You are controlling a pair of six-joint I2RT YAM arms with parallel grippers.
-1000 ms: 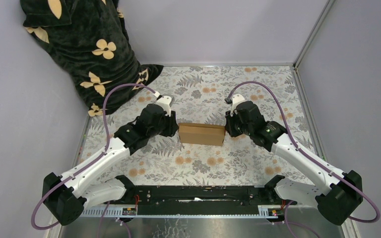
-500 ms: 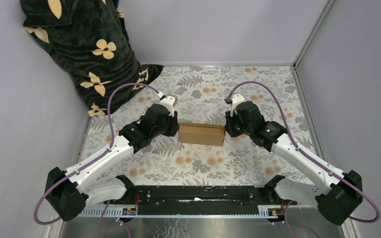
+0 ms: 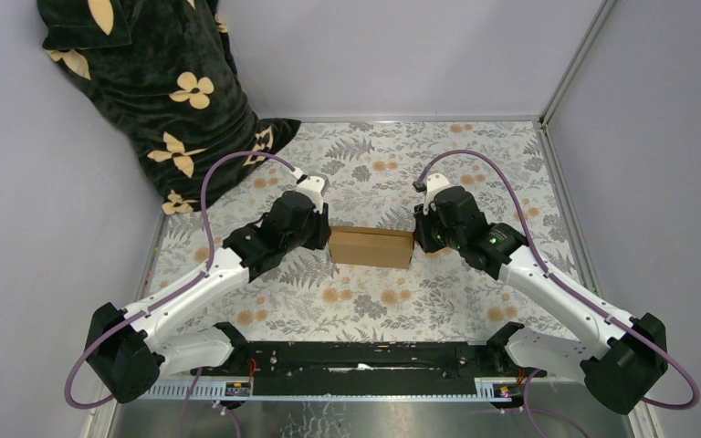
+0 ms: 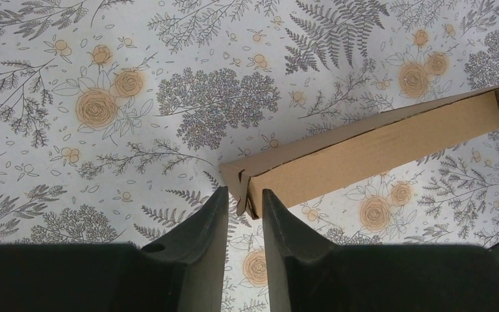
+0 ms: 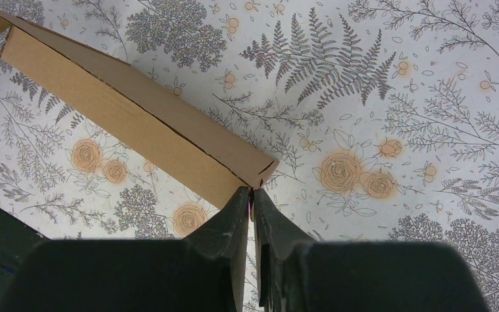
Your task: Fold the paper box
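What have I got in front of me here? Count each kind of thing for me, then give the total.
2 robot arms: left arm, right arm
1 paper box, brown
1 black flowered cloth
1 leaf-patterned table cover
Total: 5

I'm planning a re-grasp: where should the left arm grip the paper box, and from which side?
Probably the short end nearest it, coming from the left: the paper box stands upright and tall, and that end's thin edge sits between the open jaws of the left gripper.
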